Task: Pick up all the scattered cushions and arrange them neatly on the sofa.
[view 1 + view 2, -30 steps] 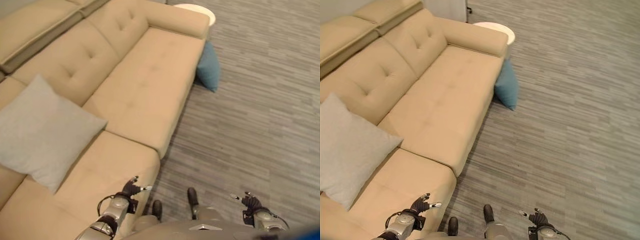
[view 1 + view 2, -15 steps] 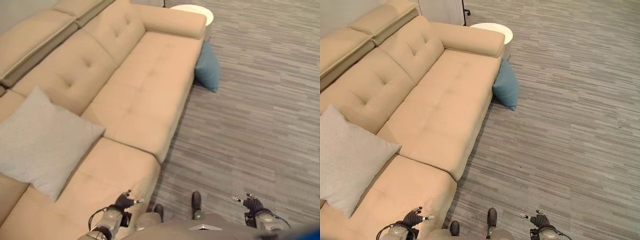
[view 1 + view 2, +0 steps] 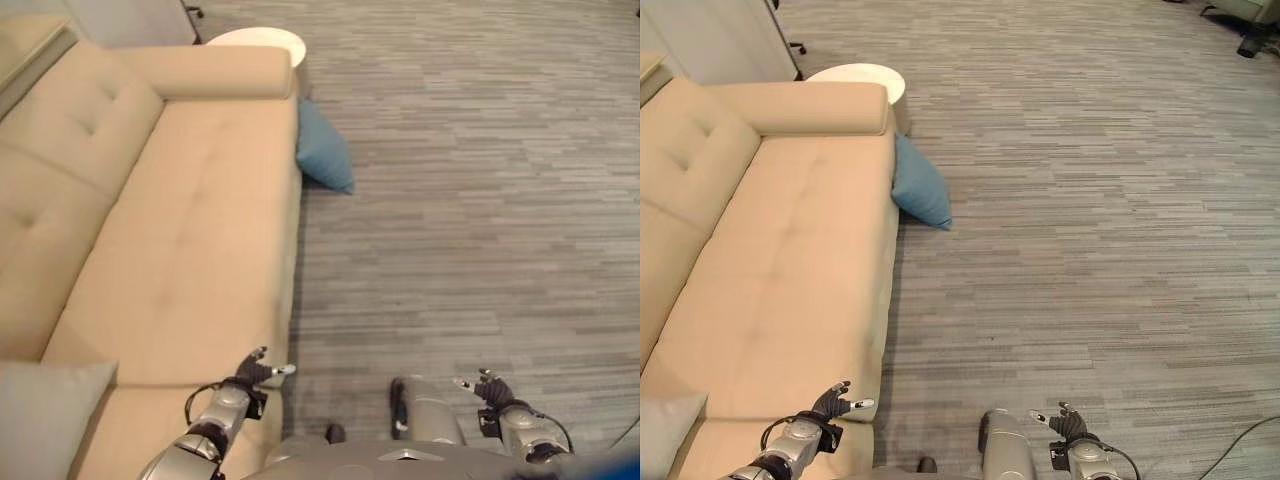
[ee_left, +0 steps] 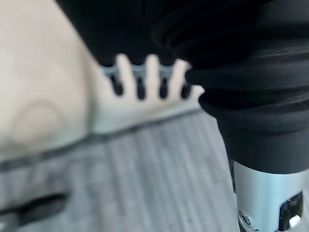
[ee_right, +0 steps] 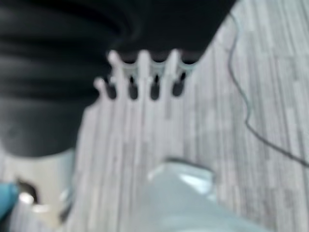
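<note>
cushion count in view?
2: blue cushion on the floor against the sofa end, grey cushion on the near seat, partly cut off. More may be out of frame.

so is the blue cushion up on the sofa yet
No, the blue cushion sits on the floor, leaning against the front of the sofa near the armrest end.

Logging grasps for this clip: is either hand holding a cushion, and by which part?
Nothing is held. Left hand and right hand are open; the blue fabric cushion lies on the floor against the sofa's end.
</note>
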